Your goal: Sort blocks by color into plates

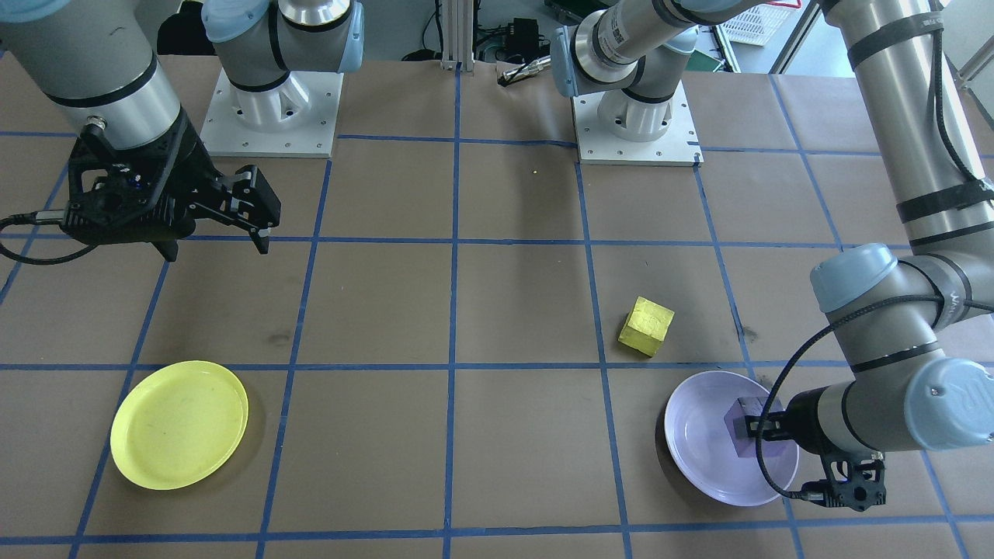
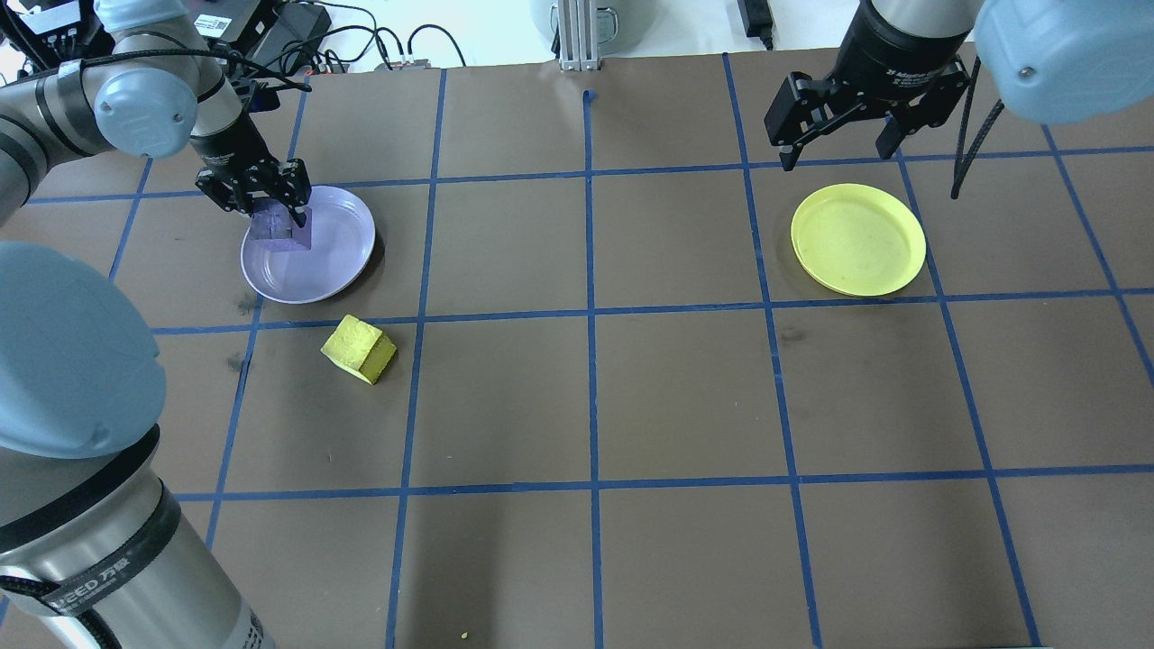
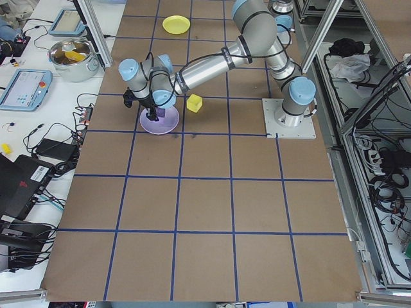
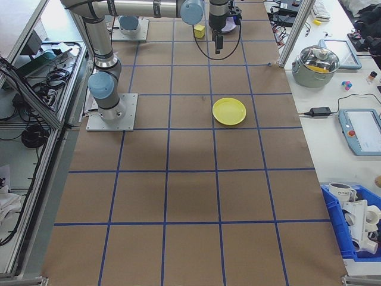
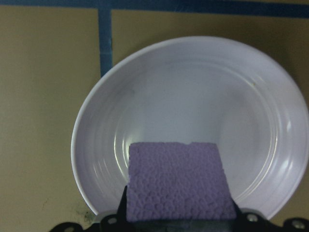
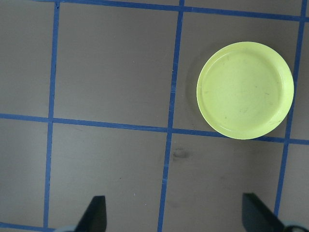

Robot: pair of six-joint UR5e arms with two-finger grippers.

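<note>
Left claw (image 2: 275, 216) pinches the purple block (image 2: 281, 229), half hiding it, over the lavender plate (image 2: 338, 261); right claw (image 2: 838, 135) spread.

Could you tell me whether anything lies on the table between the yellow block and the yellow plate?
Nothing visible does. The yellow block sits near the lavender plate, and only bare taped table stretches from it to the yellow plate. The open right gripper hovers beyond the plate's far rim, off that path.
</note>
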